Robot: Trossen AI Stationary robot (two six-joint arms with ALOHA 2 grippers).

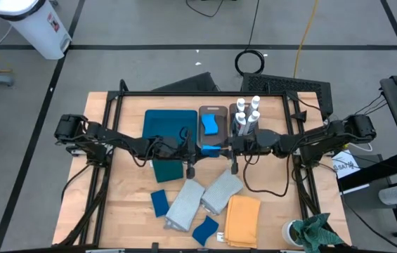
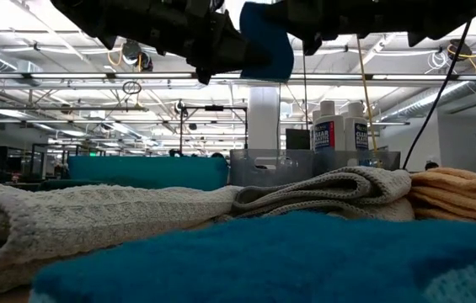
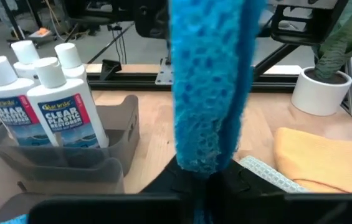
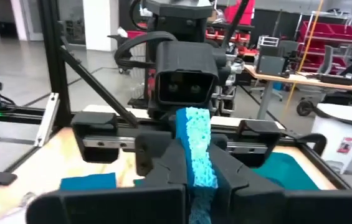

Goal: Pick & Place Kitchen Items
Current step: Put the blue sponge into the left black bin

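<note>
A blue sponge (image 1: 211, 150) hangs above the middle of the table between my two grippers, and both are shut on it. My left gripper (image 1: 202, 149) comes from the left and my right gripper (image 1: 225, 147) from the right. The sponge fills the left wrist view (image 3: 210, 87) and stands between the fingers in the right wrist view (image 4: 197, 143). Two more blue sponges (image 1: 159, 202) (image 1: 205, 230), two pale grey cloths (image 1: 184, 204) (image 1: 220, 191), a dark teal cloth (image 1: 168, 169) and a mustard cloth (image 1: 242, 219) lie on the near half. My left gripper pinches one end of the sponge (image 3: 204, 165) between its two fingers, coming level from the table's left. The sponge is lifted clear of the table. My right gripper pinches the sponge's other end (image 4: 200, 177) between its two fingers, coming level from the table's right, facing the left gripper.
A grey-brown bin (image 1: 213, 112) at the far middle holds another blue sponge (image 1: 210, 126). The bin beside it (image 1: 246, 130) holds several white bottles (image 1: 249, 112). A flat teal tray (image 1: 170, 125) lies to their left. A white pot with a green plant (image 1: 309, 232) stands at the near right corner.
</note>
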